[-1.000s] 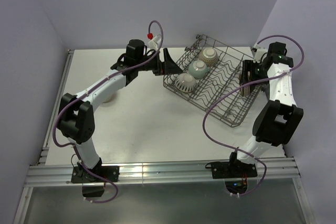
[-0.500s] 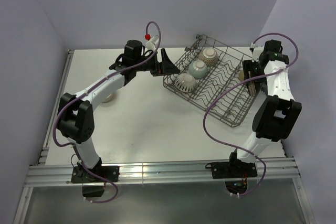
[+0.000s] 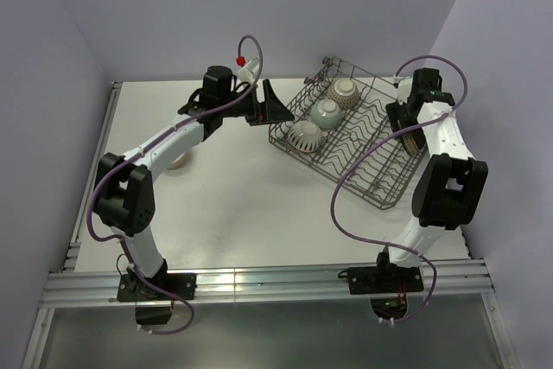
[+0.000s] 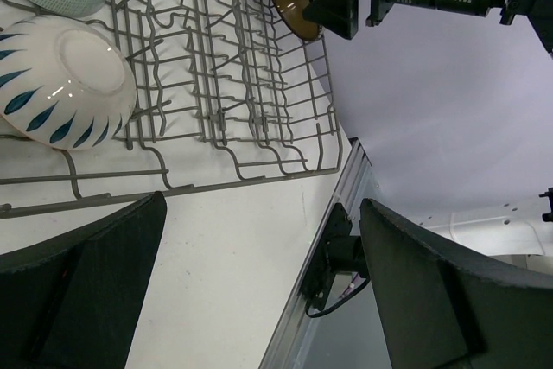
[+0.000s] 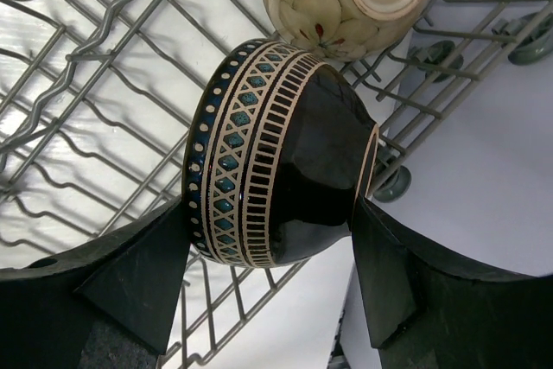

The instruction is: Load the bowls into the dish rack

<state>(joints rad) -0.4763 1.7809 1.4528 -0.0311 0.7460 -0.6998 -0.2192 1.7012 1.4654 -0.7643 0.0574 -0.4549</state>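
Right pincer point(image 5: 270, 213) grips dark banded bowl point(image 5: 285, 162) over dish rack point(image 3: 363, 140) holding four bowls point(image 3: 326, 112).

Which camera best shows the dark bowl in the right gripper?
Right wrist: the dark bowl fills the frame between the fingers. Left wrist shows it small, far off; top external barely shows it.

A white table point(image 3: 251, 205) stood enclosed by pale lavender walls point(image 3: 155, 15) at the back and on both sides, with a silver metal rail point(image 3: 276, 283) running along its near edge.
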